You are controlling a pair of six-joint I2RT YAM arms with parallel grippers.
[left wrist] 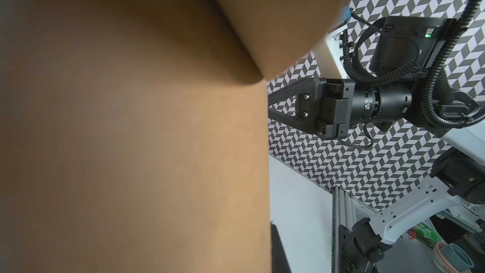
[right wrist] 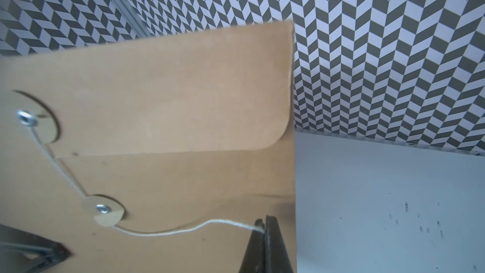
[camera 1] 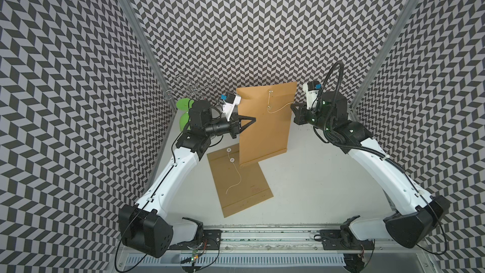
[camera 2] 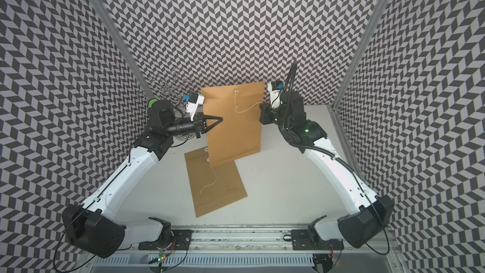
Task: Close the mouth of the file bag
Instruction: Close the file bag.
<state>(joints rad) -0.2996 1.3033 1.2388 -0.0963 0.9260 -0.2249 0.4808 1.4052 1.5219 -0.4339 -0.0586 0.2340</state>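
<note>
File bag: A brown file bag [camera 1: 265, 127] is seen held upright just above the middle of both top views, its lower edge clear of the white surface [camera 1: 328, 179].
Flap: In the right wrist view the flap [right wrist: 183, 87] is folded down over the mouth, rounded corner and all.
Left jaws: They are closed on the bag's left edge, a little above mid-height in a top view; one black triangular finger [camera 2: 214, 122] lies across the paper. The left wrist view is a little over half filled by the brown sheet [left wrist: 131, 153].
Right jaws: They are pinched fully together on the free end of the string [right wrist: 183, 229], right at the bag's right edge, low in the right wrist view.
String path: It is led from the upper button [right wrist: 27, 119] on the flap down to the lower button [right wrist: 103, 210], then across in a slack curve to the right jaws. Whether it is wound round the lower button cannot be told.
Second bag: Another file bag [camera 1: 244, 187] lies flat below centre; its top corner is overlapped in the picture by the upright bag, and its own string [camera 1: 236, 179] lies loose.
</note>
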